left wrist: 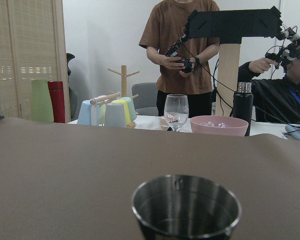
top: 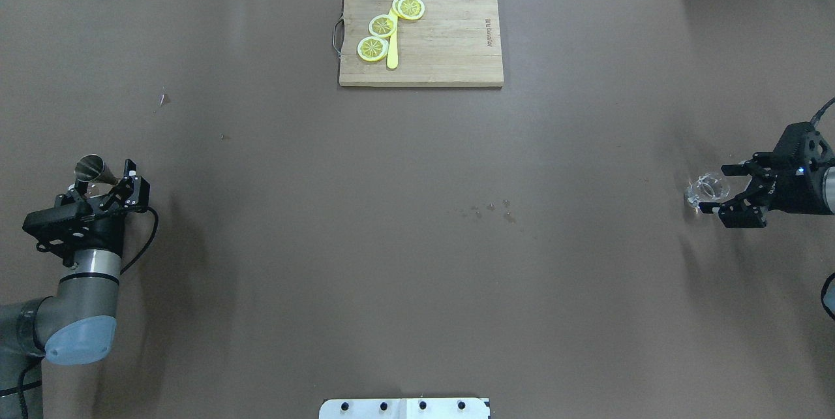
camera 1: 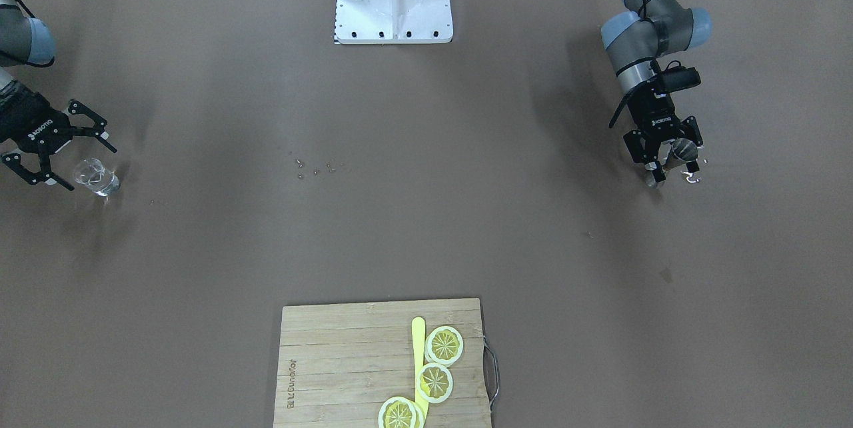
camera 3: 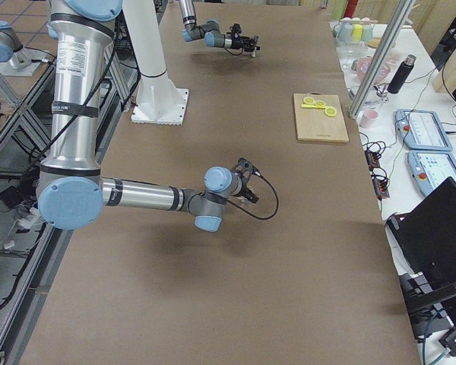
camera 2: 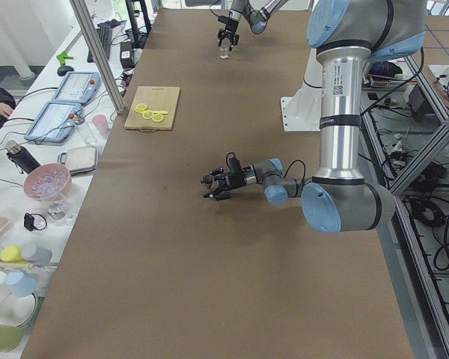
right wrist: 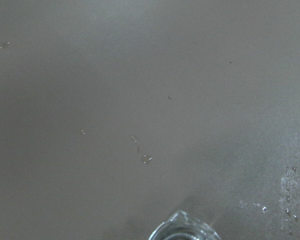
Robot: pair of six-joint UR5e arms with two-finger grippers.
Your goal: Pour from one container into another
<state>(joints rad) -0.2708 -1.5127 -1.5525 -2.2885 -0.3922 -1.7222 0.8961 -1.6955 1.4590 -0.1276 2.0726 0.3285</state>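
- Silver and shiny, the metal cup is standing upright on the brown counter, far out on our left side. Standing straight like that, it is not spilling anything.
- We are holding our left end effector down around the metal cup, with a finger on each side. The fingers are looking spread a bit wider than the cup, so we are thinking they are not squeezing it yet.
- The cup's round rim is showing low and in the middle of the left wrist view, so we are lined up well for a grab.
- Way over on our right side, the clear glass is sitting on the counter, well apart from the metal cup.
- Our right end effector is reaching low and tilted down with its fingers spread wide. The glass is sitting between the fingertips. We are thinking this is for taking hold of it from above, at a slant.
- Little wet drops are lying on the middle of the counter, so we are guessing pouring can get messy.
- We are thinking the cup and the glass need to come close together before any pouring.
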